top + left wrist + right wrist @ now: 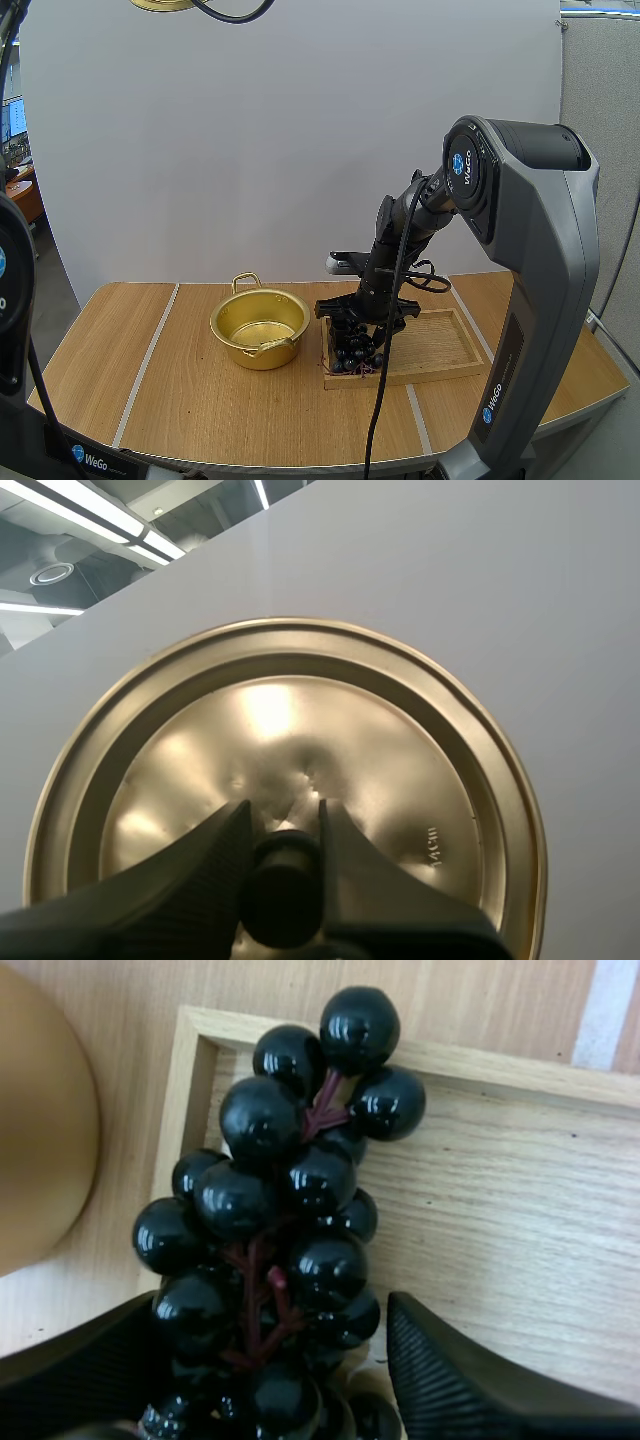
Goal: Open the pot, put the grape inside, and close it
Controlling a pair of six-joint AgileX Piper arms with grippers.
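**Overview from above.** The gold pot (250,355) stands uncovered and empty on the wooden counter (200,400). It sits just left of the wooden tray (440,345), with one loop handle facing the back and the other facing the front. The lid (165,4) is raised high above the counter and well apart from the pot. The right arm reaches down into the tray's near left corner, where the grapes (355,350) lie.

**Left wrist view.** The left jaws are closed on the black knob (285,890) at the centre of the lid. One finger (190,870) presses each side of the knob. The lid's round gold face is turned toward the camera, its stepped rim seen against the white backdrop.

**Right wrist view.** The right jaws are spread apart and straddle the bunch of dark, glossy grapes on its reddish stem. One finger lies against the berries. The other finger (450,1380), with its ribbed face turned inward, stands just clear of them, so the bunch is bracketed but not pinched. The grapes rest on the tray floor close to its corner wall, and the curved gold side of the pot sits just beyond that wall.
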